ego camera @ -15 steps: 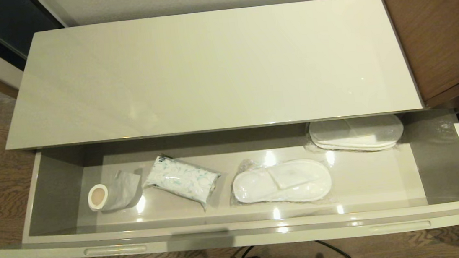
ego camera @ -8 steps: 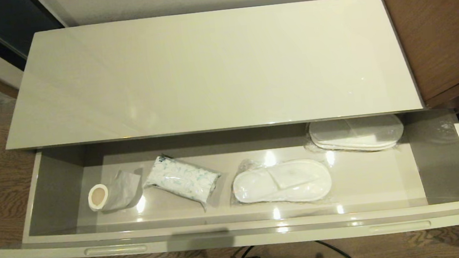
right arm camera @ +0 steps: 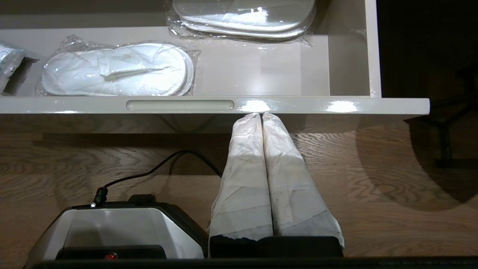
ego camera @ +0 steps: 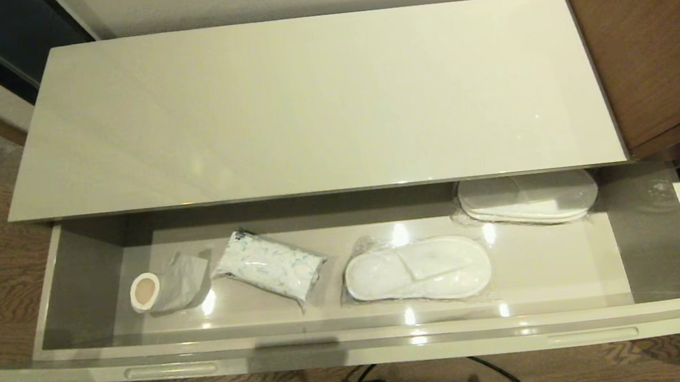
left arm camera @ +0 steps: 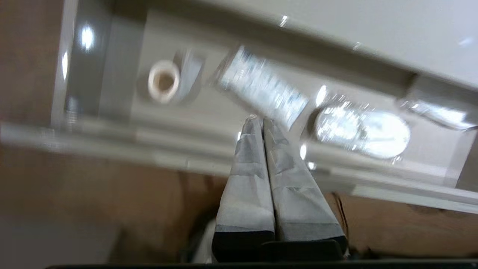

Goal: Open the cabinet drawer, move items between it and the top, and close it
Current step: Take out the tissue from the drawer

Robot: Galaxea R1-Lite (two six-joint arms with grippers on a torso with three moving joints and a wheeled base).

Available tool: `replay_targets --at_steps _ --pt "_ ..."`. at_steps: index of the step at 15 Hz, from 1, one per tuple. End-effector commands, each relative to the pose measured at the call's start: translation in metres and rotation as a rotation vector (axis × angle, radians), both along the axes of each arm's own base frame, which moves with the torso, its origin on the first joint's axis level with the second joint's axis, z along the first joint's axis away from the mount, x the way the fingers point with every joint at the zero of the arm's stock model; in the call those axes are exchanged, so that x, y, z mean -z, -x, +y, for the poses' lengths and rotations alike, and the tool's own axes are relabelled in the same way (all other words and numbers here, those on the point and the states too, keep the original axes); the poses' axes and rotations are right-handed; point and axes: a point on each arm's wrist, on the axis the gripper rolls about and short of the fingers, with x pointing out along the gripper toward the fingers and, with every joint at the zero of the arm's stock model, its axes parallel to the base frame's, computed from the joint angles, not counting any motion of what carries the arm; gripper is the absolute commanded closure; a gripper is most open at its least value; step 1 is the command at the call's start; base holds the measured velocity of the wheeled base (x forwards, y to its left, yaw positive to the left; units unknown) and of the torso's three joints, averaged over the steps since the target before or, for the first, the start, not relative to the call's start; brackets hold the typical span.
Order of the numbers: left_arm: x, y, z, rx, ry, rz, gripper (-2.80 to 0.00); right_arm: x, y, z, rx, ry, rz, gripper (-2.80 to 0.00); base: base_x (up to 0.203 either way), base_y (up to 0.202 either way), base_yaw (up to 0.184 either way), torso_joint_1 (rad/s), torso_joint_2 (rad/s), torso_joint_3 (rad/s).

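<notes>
With the cabinet drawer (ego camera: 355, 345) unchanged and fully open, my left gripper (left arm camera: 260, 120) – jaws pressed together, empty – is now swinging toward the tissue pack (ego camera: 269, 269) on the drawer floor, to lift it to the top (ego camera: 307, 107); my right gripper (right arm camera: 260, 115) sits parked, jaws together.

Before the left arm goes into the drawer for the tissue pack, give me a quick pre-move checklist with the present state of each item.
1. Cabinet drawer pulled open: ok.
2. Tissue pack lying uncovered on the drawer floor, apart from the roll and the wrapped slippers: ok.
3. Top has bare surface to set it on: ok.
4. Left gripper ready to grasp: not ok, fingers are shut.
5. Left gripper lined up over the pack: cannot tell; it is out of the head view.
6. Right gripper out of the way: ok, shut, above and in front of the drawer.
</notes>
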Motion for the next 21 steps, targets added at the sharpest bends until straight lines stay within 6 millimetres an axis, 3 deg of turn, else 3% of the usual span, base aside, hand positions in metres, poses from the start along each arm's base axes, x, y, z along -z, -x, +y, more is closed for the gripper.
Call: replay_targets --at_steps 1,3,7,9,11,16,18,21 --pt "-0.001 -0.025 0.003 -0.012 0.024 0.118 0.0 0.0 0.0 0.0 0.0 0.001 0.003 0.0 0.0 0.0 0.0 0.0 0.0 0.0" --pt "-0.001 -0.034 0.0 0.068 0.048 0.213 0.0 0.0 0.0 0.0 0.001 0.002 0.003 0.0 0.0 0.0 0.0 0.0 0.0 0.0" --pt "0.02 -0.071 -0.006 0.214 0.168 0.555 0.0 0.0 0.0 0.0 0.0 0.002 0.003 0.0 0.0 0.0 0.0 0.0 0.0 0.0" --pt "0.02 -0.097 -0.007 0.162 0.276 0.627 0.0 0.0 0.0 0.0 0.001 0.001 0.003 0.0 0.0 0.0 0.0 0.0 0.0 0.0" --pt "0.02 -0.108 -0.008 0.118 0.333 0.647 0.0 0.0 0.0 0.0 0.0 0.002 0.003 0.0 0.0 0.0 0.0 0.0 0.0 0.0" --pt "0.044 -0.191 -0.008 -0.249 0.45 0.776 0.0 0.0 0.0 0.0 0.001 0.002 0.003 0.0 0.0 0.0 0.0 0.0 0.0 0.0" --pt "0.043 -0.195 -0.008 -0.284 0.458 0.769 0.0 0.0 0.0 0.0 0.001 0.002 0.003 0.0 0.0 0.0 0.0 0.0 0.0 0.0" --pt "0.058 -0.218 -0.009 -0.297 0.452 0.826 0.0 0.0 0.0 0.0 0.001 0.002 0.003 0.0 0.0 0.0 0.0 0.0 0.0 0.0"
